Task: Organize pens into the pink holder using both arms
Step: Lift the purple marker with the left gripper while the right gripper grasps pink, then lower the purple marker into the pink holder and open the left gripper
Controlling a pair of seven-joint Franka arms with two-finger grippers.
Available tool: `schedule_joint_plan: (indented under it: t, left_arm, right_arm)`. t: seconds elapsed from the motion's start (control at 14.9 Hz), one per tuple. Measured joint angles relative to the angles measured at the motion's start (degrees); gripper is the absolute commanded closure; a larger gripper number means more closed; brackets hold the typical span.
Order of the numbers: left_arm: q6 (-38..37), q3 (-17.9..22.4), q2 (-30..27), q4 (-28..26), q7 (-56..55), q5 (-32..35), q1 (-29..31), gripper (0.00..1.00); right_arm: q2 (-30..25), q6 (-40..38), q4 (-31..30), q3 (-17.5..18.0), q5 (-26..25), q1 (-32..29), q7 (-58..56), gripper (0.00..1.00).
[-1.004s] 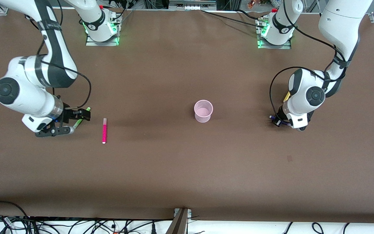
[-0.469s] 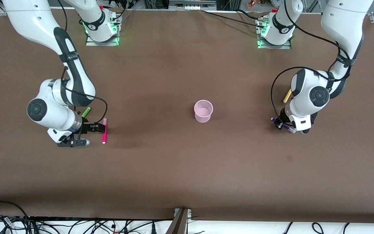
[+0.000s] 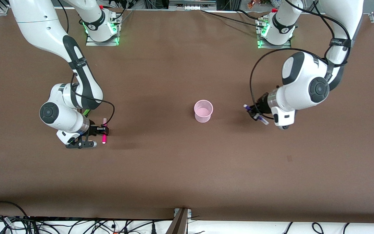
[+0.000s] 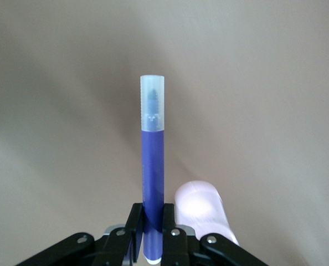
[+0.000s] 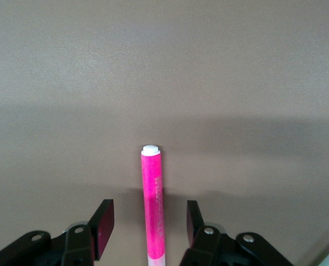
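Note:
The pink holder (image 3: 203,111) stands upright mid-table; it shows blurred in the left wrist view (image 4: 200,208). My left gripper (image 3: 256,114) is shut on the purple pen (image 3: 255,114), held in the air beside the holder toward the left arm's end. In the left wrist view the purple pen (image 4: 152,160) sticks out from the shut left gripper (image 4: 152,221). My right gripper (image 3: 102,131) is open, low over the magenta pen (image 3: 104,130) lying on the table. In the right wrist view the magenta pen (image 5: 152,199) lies between the open fingers (image 5: 102,227). The green pen (image 3: 86,112) peeks out by the right arm. The yellow pen is hidden.
The brown table (image 3: 174,169) stretches bare toward the front camera. The arm bases (image 3: 101,31) stand at the edge farthest from the front camera. Cables lie along the nearest edge (image 3: 76,224).
The left gripper has risen with the purple pen and moved toward the holder. The right gripper has moved from the green pen to straddle the magenta pen.

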Motion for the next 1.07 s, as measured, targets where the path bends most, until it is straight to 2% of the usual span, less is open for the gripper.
schedule_joint_plan:
  t: [0.33, 0.6, 0.87, 1.07]
  left_arm:
    - [-0.2, -6.5, 0.7, 4.0, -1.8, -11.6, -0.3, 1.0]
    - [-0.1, -9.0, 4.4, 5.2, -2.3, -13.6, -1.2, 1.0]
    - [-0.1, -9.2, 9.7, 7.9, -2.3, -13.9, -4.5, 1.0]
    - [0.3, -9.3, 12.2, 8.7, -2.3, -14.5, -7.1, 1.0]
  right_arm:
    - [0.8, 0.7, 0.0, 0.0, 0.0, 0.0, 0.0, 0.49]
    - [1.4, 1.1, -0.1, 0.0, 0.0, 0.1, 0.0, 0.68]
    - [2.0, 1.8, -0.3, 0.0, 0.1, 0.3, 0.0, 0.7]
    - [2.2, 3.1, -1.0, 0.0, 0.1, 0.3, 0.0, 0.88]
